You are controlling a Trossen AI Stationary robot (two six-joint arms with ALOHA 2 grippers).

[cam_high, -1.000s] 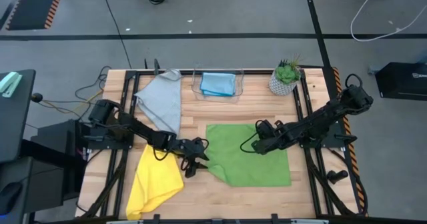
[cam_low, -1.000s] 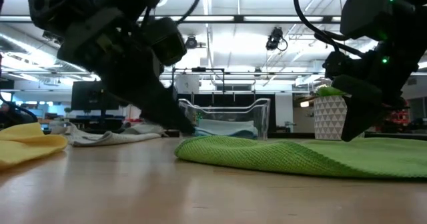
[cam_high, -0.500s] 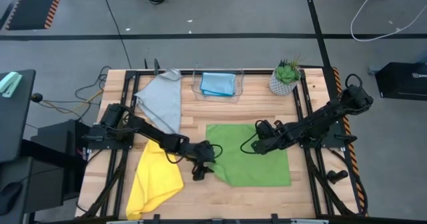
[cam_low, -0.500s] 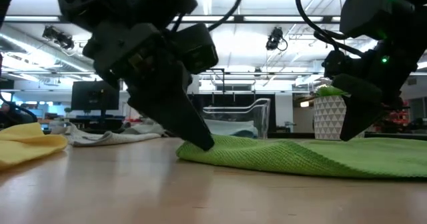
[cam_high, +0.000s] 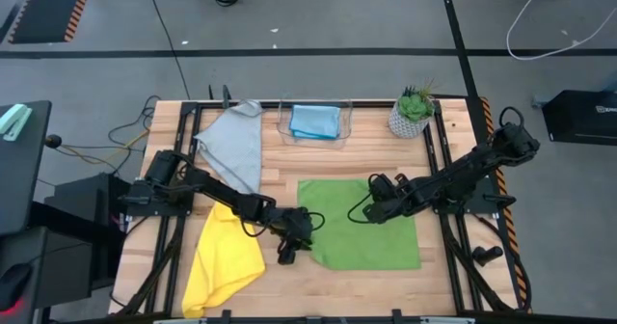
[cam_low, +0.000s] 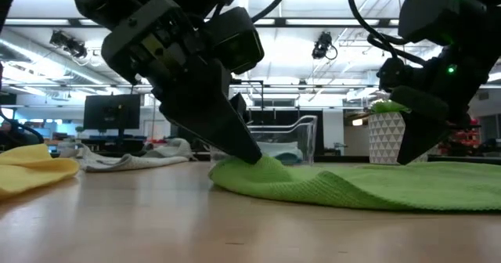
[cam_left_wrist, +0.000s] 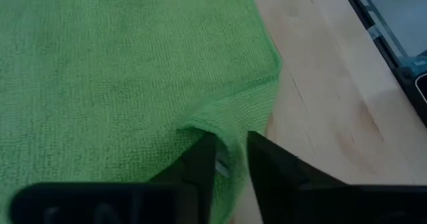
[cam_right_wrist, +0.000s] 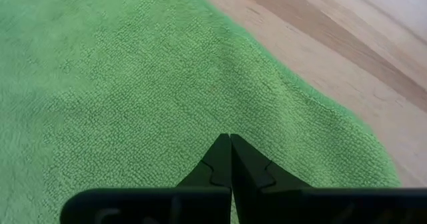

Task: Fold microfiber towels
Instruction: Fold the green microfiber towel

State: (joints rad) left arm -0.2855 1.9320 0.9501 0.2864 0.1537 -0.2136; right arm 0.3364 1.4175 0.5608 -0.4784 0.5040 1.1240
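The left gripper (cam_high: 292, 239) is down at the near-left corner of the green towel (cam_high: 362, 223), its 2 fingers (cam_left_wrist: 200, 161) drawn narrow with a raised ridge of the cloth's edge pinched between them. In the low view the towel (cam_low: 352, 185) bunches into a small hump right under those fingertips, the rest lying flat on the wooden table (cam_high: 289, 281).

The right gripper (cam_high: 374, 208) rests on the same towel, to the right of the left one, its fingers pressed fully together with their tips touching the flat cloth (cam_right_wrist: 133, 84); nothing is held between them.

To the left of the left gripper, just beside its arm, lies the yellow towel (cam_high: 222, 256), loosely crumpled. Beyond it, toward the far edge, the grey towel (cam_high: 234, 146) is spread out, and the light blue towel (cam_high: 314, 121) sits folded in a clear tray (cam_high: 285, 131). A small potted plant (cam_high: 413, 112) stands far beyond the right gripper.
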